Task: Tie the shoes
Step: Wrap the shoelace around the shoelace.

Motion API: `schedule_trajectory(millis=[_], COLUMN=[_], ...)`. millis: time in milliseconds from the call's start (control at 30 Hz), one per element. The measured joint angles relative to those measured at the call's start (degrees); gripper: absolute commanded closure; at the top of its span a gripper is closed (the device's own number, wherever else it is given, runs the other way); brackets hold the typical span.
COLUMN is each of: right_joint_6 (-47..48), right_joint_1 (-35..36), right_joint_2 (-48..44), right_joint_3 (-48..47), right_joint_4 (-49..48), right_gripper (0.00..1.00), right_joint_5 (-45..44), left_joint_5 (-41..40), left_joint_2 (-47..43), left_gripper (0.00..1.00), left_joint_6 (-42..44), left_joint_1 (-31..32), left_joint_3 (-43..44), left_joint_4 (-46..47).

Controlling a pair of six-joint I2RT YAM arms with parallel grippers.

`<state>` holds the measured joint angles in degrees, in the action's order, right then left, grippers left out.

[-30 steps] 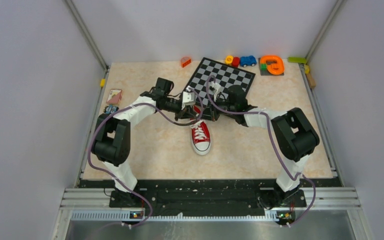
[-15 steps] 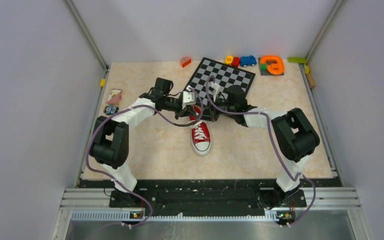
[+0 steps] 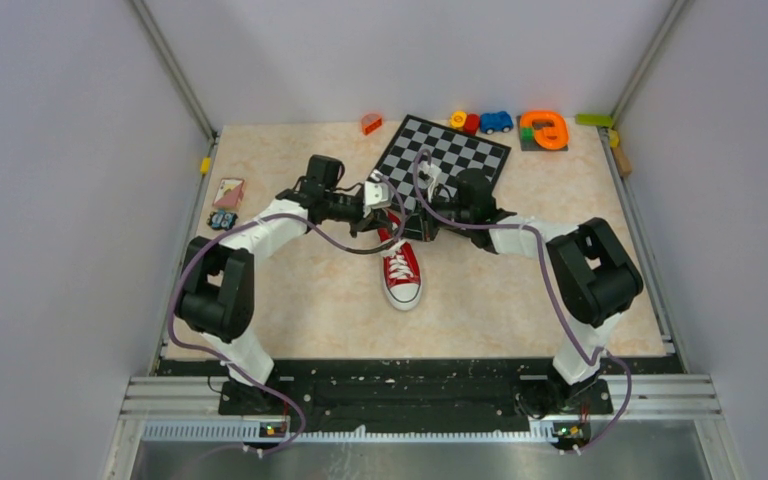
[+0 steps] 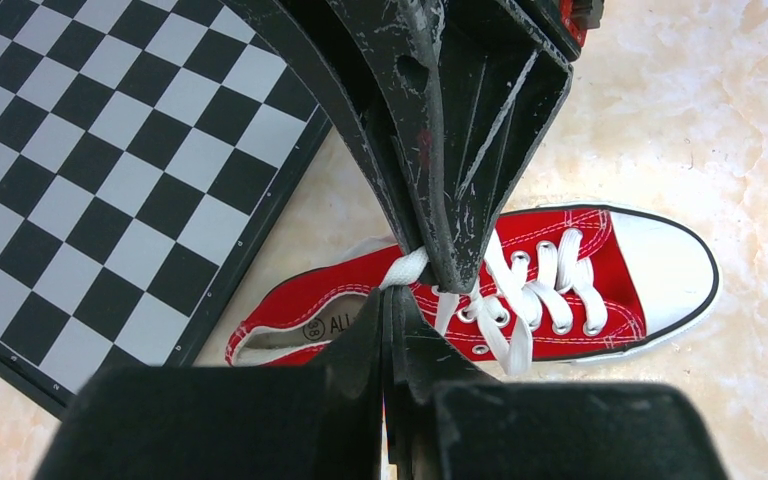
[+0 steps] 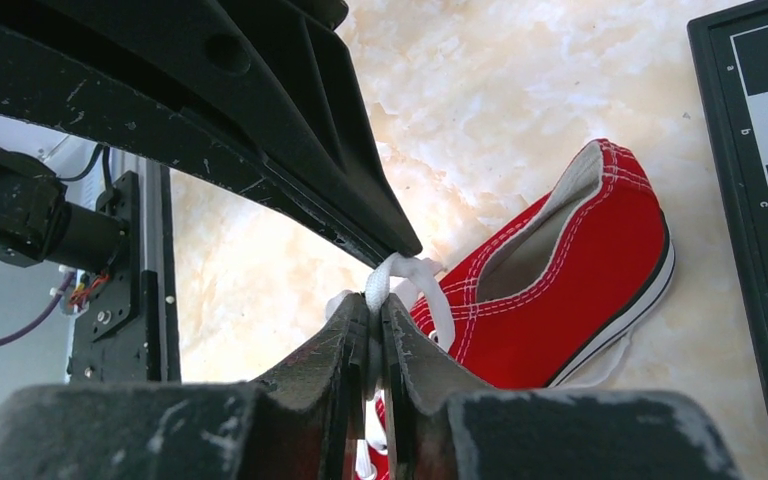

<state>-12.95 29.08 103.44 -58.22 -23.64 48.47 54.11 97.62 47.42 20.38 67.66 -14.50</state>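
Observation:
A red shoe with a white toe cap lies mid-table, toe toward the arm bases. Both grippers meet just above its heel end. My left gripper is shut, and a white lace comes out of its tip. My right gripper pinches the same lace between jaws that stand a hair apart. The two tips almost touch, with a short taut piece of lace between them. The shoe rests flat below, its eyelets laced.
A chessboard lies right behind the shoe's heel. Small toys line the back edge: an orange block, a blue car, an orange ring piece. A card sits at the left edge.
The left arm's elbow and forearm have shifted slightly to the left and front. Both gripper tips stay together over the shoe's heel end. The shoe has not moved.

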Motion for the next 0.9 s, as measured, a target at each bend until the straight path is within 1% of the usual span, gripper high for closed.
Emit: schedule_trajectory(millis=[367, 600, 700, 800, 900], right_joint_6=[0.9, 0.9, 0.9, 0.9, 0.9], right_joint_1=[0.0, 0.0, 0.0, 0.0, 0.0], right_joint_2=[-0.1, -0.3, -0.3, -0.3, -0.3], right_joint_3=[0.0, 0.0, 0.0, 0.0, 0.0], right_joint_4=[1.2, 2.3, 2.2, 2.2, 2.2], right_gripper=[0.82, 0.83, 0.83, 0.83, 0.83], right_joint_5=[-1.5, -2.1, -2.0, -1.8, -1.6], left_joint_5=[-0.1, -0.5, -0.6, -0.7, -0.5], left_joint_2=[-0.9, -2.6, -2.6, -2.6, -2.6], left_gripper=[1.0, 1.0, 0.82, 0.74, 0.68], left_joint_6=[-0.8, -1.5, -1.7, -2.0, -1.7], left_joint_1=[0.0, 0.0, 0.0, 0.0, 0.1], left_joint_3=[-1.1, -2.0, -2.1, -2.2, -2.2], left_joint_4=[0.9, 1.7, 2.0, 2.1, 2.1])
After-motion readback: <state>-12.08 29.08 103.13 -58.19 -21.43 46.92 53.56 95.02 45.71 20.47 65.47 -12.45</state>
